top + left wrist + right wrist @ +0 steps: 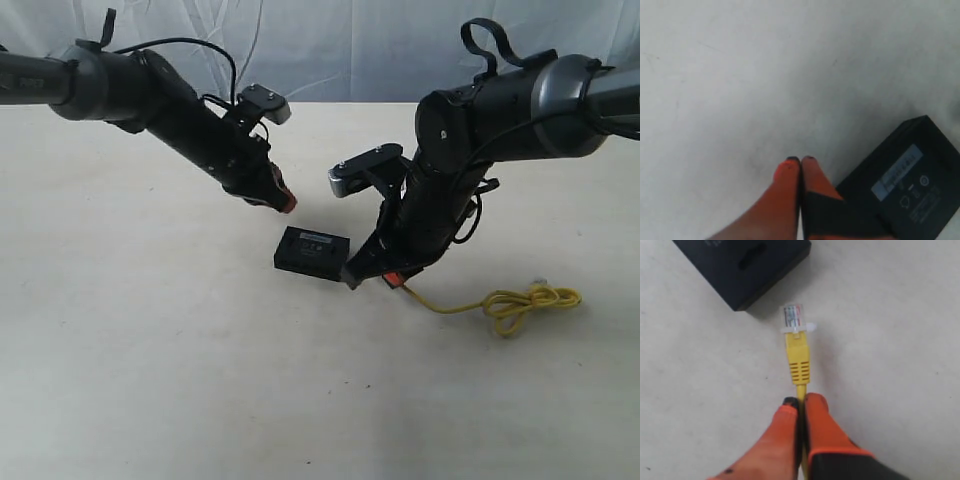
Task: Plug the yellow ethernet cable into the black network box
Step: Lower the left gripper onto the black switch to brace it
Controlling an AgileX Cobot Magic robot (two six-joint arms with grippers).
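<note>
The yellow ethernet cable point(797, 360) is pinched in my closed right tool point(799, 399). Its clear plug point(794, 317) sits just ahead of the tips, near the black network box point(745, 265) but not yet in the port point(752, 249). I judge steadying the box and the insertion are left. My left tool point(800, 159) is closed and empty, with the box just beside it.

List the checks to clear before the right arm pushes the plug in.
1. Right pincer shut on thin yellow ethernet cable: ok.
2. Clear plastic plug exposed ahead of pincer: ok.
3. Plug aimed at a port of small flat black plastic network box: cannot tell.
4. Left pincer steadying box: not ok; shut, apart from it.
5. Cable slack: ok, loose loop on table.
</note>
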